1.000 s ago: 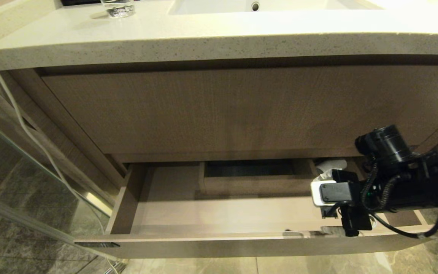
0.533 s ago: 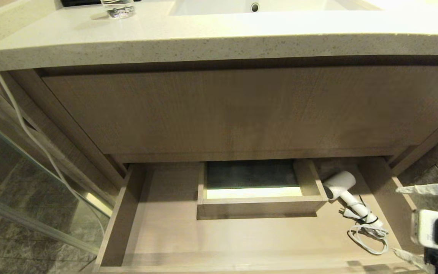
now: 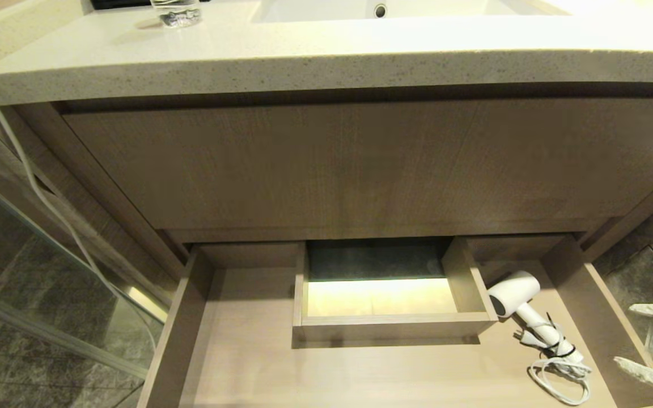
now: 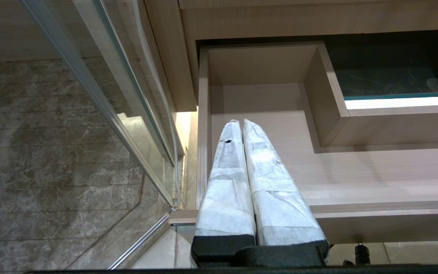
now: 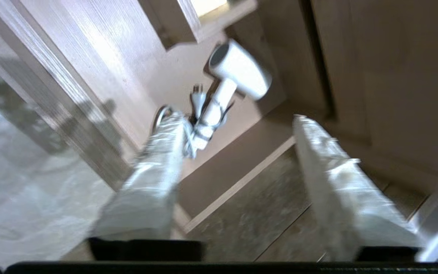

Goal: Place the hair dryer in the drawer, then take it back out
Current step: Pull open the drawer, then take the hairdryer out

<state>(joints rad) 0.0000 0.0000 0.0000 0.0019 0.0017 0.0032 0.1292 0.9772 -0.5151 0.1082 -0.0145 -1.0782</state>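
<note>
One small white hair dryer [image 3: 512,294] with its bundled cord lies in the right part of the wide light-wood drawer [image 3: 247,362], just beside the boxed cut-out. Right pincer [image 5: 238,133] hangs beyond the drawer's right wall, fingers wide apart, holding nothing. Left pincer [image 4: 240,125] points toward the drawer's left end from in front, fingers pressed together.

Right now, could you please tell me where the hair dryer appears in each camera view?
Head view: the hair dryer lies in the drawer, lower right, beside the boxed cut-out.
Left wrist view: not in it.
Right wrist view: upper middle, beyond the right gripper, whose fingers are apart and hold nothing.
Shared landmark: the boxed cut-out, in all three views.
</note>
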